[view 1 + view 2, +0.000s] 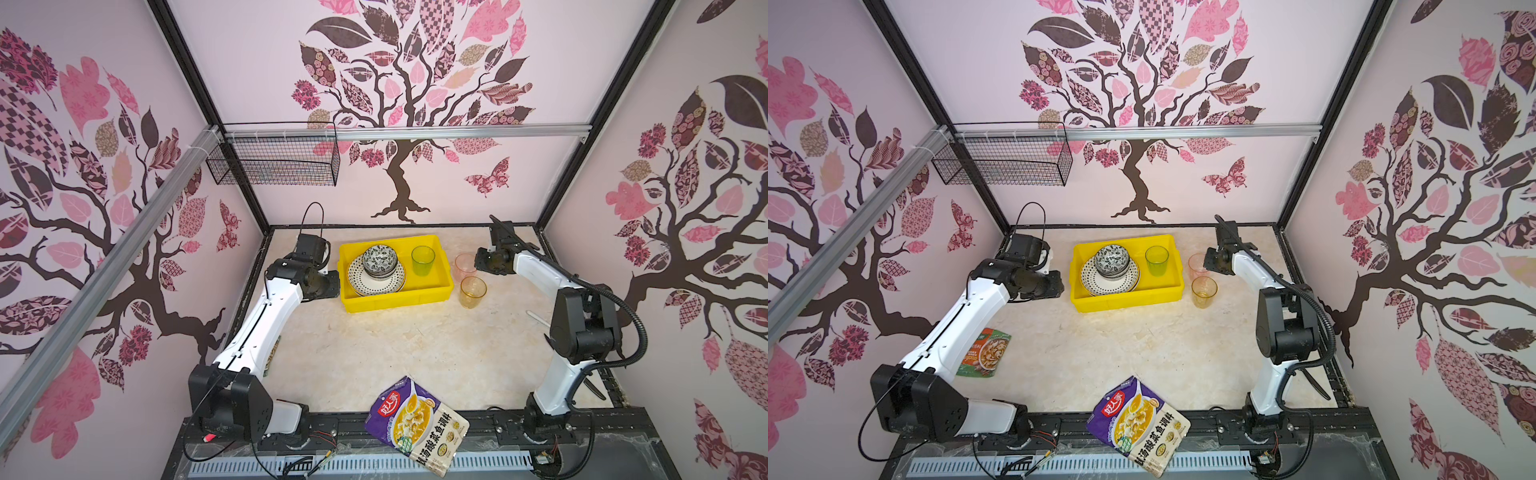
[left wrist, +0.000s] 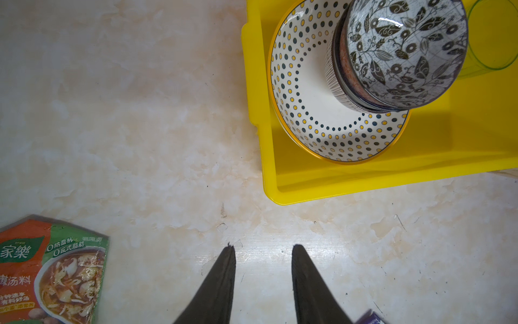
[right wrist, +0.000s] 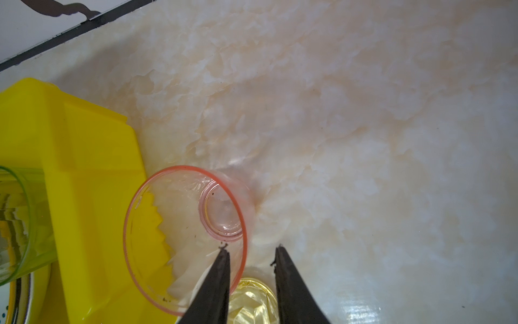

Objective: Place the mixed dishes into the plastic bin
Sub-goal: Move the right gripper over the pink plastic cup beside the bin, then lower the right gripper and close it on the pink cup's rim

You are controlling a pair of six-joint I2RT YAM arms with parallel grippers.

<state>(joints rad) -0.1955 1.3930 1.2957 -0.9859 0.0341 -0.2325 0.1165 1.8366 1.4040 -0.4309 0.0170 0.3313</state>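
Pink tumbler point(image 3: 179, 224) stands upright on the table point(image 3: 364, 140), just outside the yellow bin point(image 3: 84, 157). Right gripper point(image 3: 251, 249) is the nearer one. Its jaws are apart, one finger inside the cup's rim and one outside, not squeezing yet. Left gripper point(image 2: 263, 246) hangs open, holding nothing.

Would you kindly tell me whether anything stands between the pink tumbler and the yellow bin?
Nothing visible does. The pink tumbler stands upright just outside the yellow bin at its right wall; inside, the green tumbler stands near that wall.
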